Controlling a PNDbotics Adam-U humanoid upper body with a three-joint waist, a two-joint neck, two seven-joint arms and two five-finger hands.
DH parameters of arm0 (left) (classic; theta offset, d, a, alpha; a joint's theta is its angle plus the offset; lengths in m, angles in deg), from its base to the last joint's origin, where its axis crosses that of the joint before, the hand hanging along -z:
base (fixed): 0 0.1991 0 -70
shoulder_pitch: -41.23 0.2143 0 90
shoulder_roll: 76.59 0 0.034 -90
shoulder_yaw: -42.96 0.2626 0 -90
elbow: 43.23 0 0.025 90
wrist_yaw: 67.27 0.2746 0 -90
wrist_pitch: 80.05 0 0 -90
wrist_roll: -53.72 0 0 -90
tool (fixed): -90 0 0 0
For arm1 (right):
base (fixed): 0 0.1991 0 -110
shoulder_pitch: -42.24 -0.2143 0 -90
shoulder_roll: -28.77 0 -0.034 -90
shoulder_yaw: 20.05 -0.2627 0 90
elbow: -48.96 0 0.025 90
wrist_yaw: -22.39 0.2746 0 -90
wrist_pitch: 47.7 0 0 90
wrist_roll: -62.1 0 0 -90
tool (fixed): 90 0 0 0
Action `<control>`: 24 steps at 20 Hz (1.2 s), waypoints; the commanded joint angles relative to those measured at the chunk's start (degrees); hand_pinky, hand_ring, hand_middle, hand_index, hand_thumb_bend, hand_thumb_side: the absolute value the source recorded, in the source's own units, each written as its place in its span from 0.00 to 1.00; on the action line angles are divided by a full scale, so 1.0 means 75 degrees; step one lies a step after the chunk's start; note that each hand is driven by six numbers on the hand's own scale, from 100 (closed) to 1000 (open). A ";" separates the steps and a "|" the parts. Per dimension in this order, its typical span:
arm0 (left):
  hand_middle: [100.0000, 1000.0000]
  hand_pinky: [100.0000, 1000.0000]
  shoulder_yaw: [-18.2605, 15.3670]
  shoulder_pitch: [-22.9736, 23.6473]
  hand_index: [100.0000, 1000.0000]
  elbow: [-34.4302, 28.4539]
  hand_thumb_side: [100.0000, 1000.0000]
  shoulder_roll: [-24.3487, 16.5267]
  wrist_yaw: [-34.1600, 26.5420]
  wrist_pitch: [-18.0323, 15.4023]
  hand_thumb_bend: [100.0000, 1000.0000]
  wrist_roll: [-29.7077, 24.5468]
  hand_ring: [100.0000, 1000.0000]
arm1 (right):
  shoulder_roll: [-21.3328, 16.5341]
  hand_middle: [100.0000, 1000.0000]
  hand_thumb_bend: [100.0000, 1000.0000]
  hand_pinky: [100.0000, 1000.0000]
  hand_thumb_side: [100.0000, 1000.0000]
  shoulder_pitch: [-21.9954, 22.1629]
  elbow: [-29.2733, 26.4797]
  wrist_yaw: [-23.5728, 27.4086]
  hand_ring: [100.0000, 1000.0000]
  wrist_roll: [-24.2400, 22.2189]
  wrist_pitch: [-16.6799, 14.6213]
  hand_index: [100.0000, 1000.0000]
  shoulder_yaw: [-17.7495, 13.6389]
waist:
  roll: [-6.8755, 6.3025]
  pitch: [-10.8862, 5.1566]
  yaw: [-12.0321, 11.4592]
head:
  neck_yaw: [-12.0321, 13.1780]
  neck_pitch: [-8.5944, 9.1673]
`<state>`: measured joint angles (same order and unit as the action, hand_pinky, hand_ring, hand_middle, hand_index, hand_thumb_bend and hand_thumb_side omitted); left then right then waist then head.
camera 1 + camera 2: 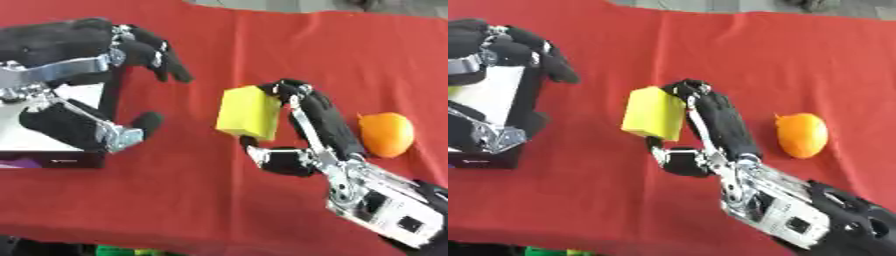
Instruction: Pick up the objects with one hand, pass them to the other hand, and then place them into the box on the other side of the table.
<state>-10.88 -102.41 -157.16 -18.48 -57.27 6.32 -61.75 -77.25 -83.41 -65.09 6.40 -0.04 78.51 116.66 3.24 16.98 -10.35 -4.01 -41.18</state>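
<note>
My right hand (pixel 317 131) holds a yellow block (pixel 249 112) between its fingers and thumb, near the middle of the red table. An orange (pixel 386 133) lies on the cloth just right of that hand. My left hand (pixel 83 85) hovers at the left over a black box (pixel 61 159) with a white inside. Its fingers are spread and relaxed and hold nothing. The gap between the left hand's thumb and the block is about a hand's width.
A red cloth (pixel 262 45) covers the table. The box sits at the left edge, partly hidden by my left arm. Something green (pixel 118 250) shows below the table's front edge.
</note>
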 commanded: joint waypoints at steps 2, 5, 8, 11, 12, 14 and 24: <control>0.74 0.75 0.0216 -0.0452 0.86 -0.0088 0.17 0.0069 0.0545 0.0006 0.00 0.0010 0.71 | -0.0078 0.36 0.19 0.06 0.00 -0.0102 -0.0073 -0.0230 0.57 0.0791 0.0877 0.45 0.0006 | -0.0069 -0.0144 -0.0049 | -0.0065 -0.0008; 0.76 0.76 0.0491 -0.0686 0.86 -0.0088 0.17 0.0212 0.1002 0.0165 0.00 0.0127 0.72 | -0.0065 0.36 0.19 0.06 0.00 -0.0124 -0.0073 -0.0398 0.57 0.0786 0.0888 0.45 0.0021 | -0.0074 -0.0155 -0.0064 | -0.0075 -0.0005; 0.77 0.75 0.0751 -0.0825 0.85 -0.0088 0.18 0.0337 0.1455 0.0381 0.00 0.0307 0.72 | -0.0037 0.36 0.18 0.07 0.00 -0.0135 -0.0073 -0.0521 0.57 0.0809 0.0904 0.45 0.0038 | -0.0085 -0.0153 -0.0067 | -0.0035 -0.0009; 0.76 0.75 0.0953 -0.0919 0.86 -0.0088 0.17 0.0448 0.1690 0.0548 0.00 0.0589 0.71 | -0.0026 0.36 0.18 0.07 0.00 -0.0125 -0.0073 -0.0712 0.57 0.0879 0.0897 0.45 0.0047 | -0.0104 -0.0149 -0.0070 | 0.0044 -0.0002; 0.76 0.75 0.0989 -0.0948 0.87 -0.0088 0.17 0.0475 0.1725 0.0588 0.00 0.0674 0.72 | -0.0022 0.36 0.18 0.07 0.00 -0.0113 -0.0073 -0.0747 0.57 0.0892 0.0906 0.45 0.0049 | -0.0107 -0.0150 -0.0071 | 0.0042 -0.0001; 0.76 0.75 0.1040 -0.0992 0.88 -0.0088 0.17 0.0505 0.1842 0.0749 0.00 0.0780 0.72 | -0.0003 0.36 0.18 0.08 0.00 -0.0089 -0.0073 -0.0815 0.57 0.0905 0.0933 0.45 0.0037 | -0.0106 -0.0158 -0.0061 | 0.0028 0.0005; 0.74 0.78 0.1239 -0.1046 0.91 -0.0088 0.13 0.0674 0.1824 0.1699 0.00 0.1342 0.70 | 0.0068 0.37 0.17 0.10 0.00 -0.0040 -0.0073 -0.1604 0.57 0.0780 0.0894 0.46 0.0094 | -0.0091 -0.0167 -0.0053 | -0.0005 0.0006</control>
<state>-1.14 -109.57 -157.17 -12.98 -43.13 18.06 -52.40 -76.33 -83.07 -65.09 -4.65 -0.43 78.90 117.66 2.78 16.96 -10.72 -3.96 -41.20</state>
